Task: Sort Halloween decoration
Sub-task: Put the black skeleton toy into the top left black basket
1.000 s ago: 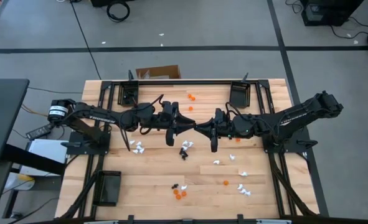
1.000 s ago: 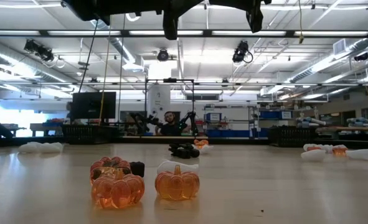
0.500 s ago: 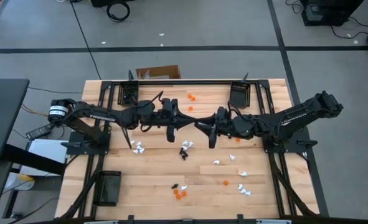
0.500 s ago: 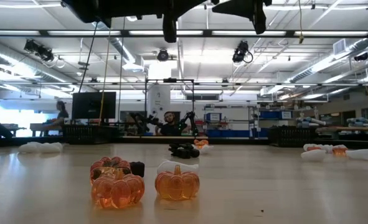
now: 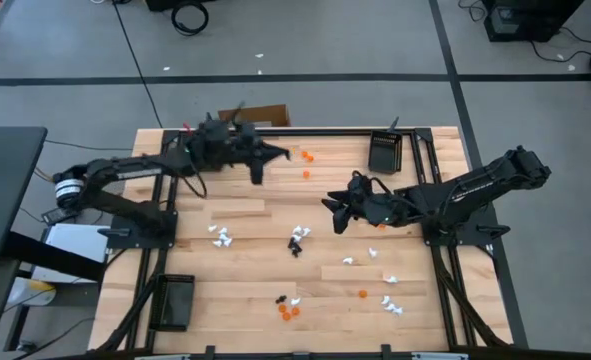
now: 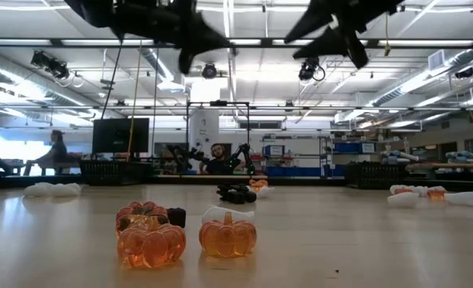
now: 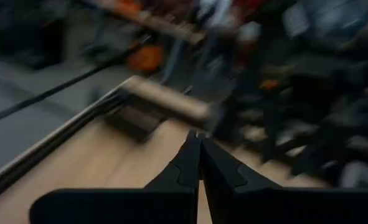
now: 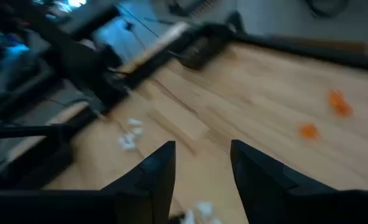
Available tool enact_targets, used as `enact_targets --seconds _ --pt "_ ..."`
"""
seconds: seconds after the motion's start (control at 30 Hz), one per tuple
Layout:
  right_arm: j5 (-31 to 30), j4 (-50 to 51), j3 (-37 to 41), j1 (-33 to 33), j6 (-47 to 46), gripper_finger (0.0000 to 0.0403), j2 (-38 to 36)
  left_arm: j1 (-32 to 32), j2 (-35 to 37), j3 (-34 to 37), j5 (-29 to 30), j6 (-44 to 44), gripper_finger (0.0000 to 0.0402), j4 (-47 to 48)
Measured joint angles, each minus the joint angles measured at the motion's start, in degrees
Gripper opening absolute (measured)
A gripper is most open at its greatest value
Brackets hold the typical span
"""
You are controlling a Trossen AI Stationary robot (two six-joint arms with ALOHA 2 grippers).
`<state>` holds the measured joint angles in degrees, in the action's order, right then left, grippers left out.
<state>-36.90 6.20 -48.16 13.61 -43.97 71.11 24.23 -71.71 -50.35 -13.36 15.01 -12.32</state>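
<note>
Dark left claw (image 5: 258, 168) pressed together near far edge; right claw (image 5: 337, 213) spread mid-table.

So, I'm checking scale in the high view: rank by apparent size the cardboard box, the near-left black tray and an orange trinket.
1. near-left black tray
2. cardboard box, partly hidden by the left arm
3. orange trinket, clearly smallest

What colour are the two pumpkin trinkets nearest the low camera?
Translucent orange pumpkin trinkets; the low view shows them best.
</note>
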Motion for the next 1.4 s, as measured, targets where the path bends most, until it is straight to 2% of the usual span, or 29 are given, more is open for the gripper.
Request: enact_targets --seconds 0.17,0.27,0.33,0.43,0.5,0.57,0.73,0.93,1.07,1.17,1.4 --pt "-3.4 7.9 0.0 0.0 -9.3 0.0161 0.0 11.6 5.1 0.0 2.8 -3.6 0.0019 24.3" --pt "-4.8 9.4 0.0 0.0 -12.9 0.0161 0.0 18.5 7.0 0.3 8.4 -5.2 0.0014 36.6" --pt "-6.1 9.2 0.2 0.0 -14.0 0.0161 0.0 22.4 7.4 1.3 10.6 -5.6 0.0011 38.9" --pt "-7.1 9.0 1.1 -0.1 -15.9 0.0161 0.0 27.2 7.2 3.7 10.7 -4.9 0.0011 39.5" --pt "-7.0 9.0 1.6 -0.5 -17.4 0.0161 0.0 29.4 6.2 4.6 12.6 -1.5 0.0015 39.8" --pt "-7.0 9.0 2.0 -0.6 -18.9 0.016 0.0 31.1 4.7 5.0 15.0 2.7 0.0027 42.2" --pt "-6.7 8.9 2.2 -0.6 -20.0 0.016 0.0 34.3 2.1 5.1 17.9 4.6 0.0083 45.0" --pt "-4.3 8.9 2.2 -0.6 -20.0 0.016 0.0 34.8 1.6 5.0 18.5 4.9 0.0171 44.8" --pt "-1.7 9.1 2.2 -0.6 -20.0 0.016 0.0 33.3 3.5 5.0 12.7 9.7 0.0213 50.1" --pt "-0.2 10.3 2.2 -0.6 -19.7 0.016 0.0 27.9 6.5 5.0 11.1 14.8 0.022 54.3" --pt "2.1 11.2 2.2 -0.5 -13.2 0.016 0.0 8.9 13.8 5.0 20.4 30.1 0.0215 54.4"
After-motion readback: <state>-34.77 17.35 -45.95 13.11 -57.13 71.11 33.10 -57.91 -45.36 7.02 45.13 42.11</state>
